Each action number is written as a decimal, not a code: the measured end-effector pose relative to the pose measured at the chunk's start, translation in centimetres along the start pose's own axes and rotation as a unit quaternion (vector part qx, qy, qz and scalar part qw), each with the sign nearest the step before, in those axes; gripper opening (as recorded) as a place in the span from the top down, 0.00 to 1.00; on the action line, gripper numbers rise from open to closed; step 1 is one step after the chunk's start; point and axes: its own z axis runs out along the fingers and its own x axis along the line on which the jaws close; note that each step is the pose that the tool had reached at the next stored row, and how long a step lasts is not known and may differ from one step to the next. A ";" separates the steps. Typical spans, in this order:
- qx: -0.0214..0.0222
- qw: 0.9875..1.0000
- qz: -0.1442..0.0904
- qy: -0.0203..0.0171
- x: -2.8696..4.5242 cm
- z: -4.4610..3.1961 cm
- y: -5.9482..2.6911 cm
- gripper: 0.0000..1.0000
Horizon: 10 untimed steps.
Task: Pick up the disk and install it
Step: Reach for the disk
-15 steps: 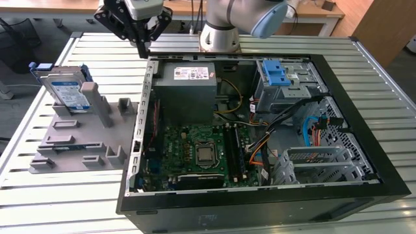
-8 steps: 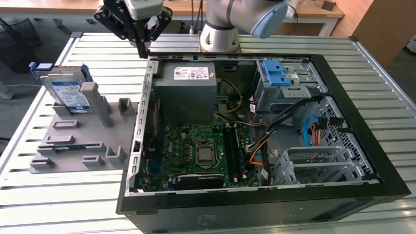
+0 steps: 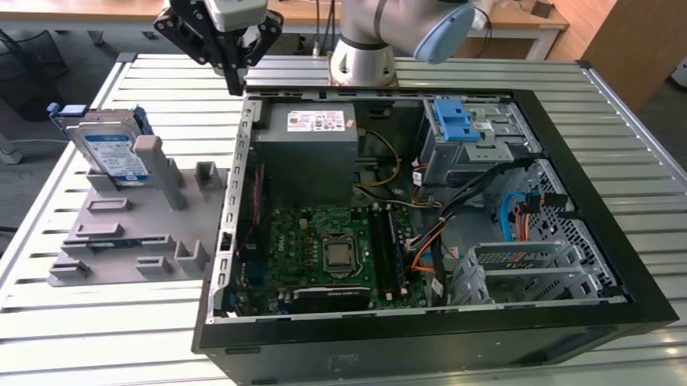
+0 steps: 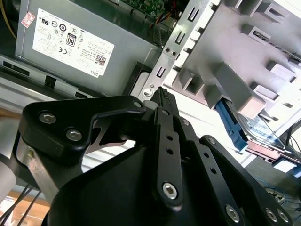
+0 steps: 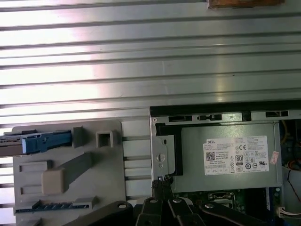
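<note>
Gripper (image 3: 232,79) pressed together, empty, above case's (image 3: 623,233) far corner; disk (image 3: 113,153) upright in grey holder (image 3: 129,233) at exterior view's left (likely kept pinchable), well apart.

Table (image 3: 108,338): silver slatted metal top, with bright glare streaks along the slats.
Desk (image 3: 516,24): light wood, white leg, beyond the table's far edge.
Wooden panel (image 3: 628,40): past the table's far corner, on the exterior view's right.
Floor (image 3: 22,185): grey.

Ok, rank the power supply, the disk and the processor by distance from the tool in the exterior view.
1. Power supply, in the case corner by the tool.
2. Disk, upright on the grey fixture, exterior view's left.
3. Processor, deeper inside the case.
</note>
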 end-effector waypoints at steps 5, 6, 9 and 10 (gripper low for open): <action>0.000 1.000 0.000 0.002 0.41 0.04 0.42 0.89; 0.000 1.000 0.000 0.002 0.60 0.04 0.48 0.89; 0.000 1.000 0.000 0.003 1.22 0.07 0.56 0.89; 0.000 1.000 0.000 0.003 1.40 0.08 0.57 0.89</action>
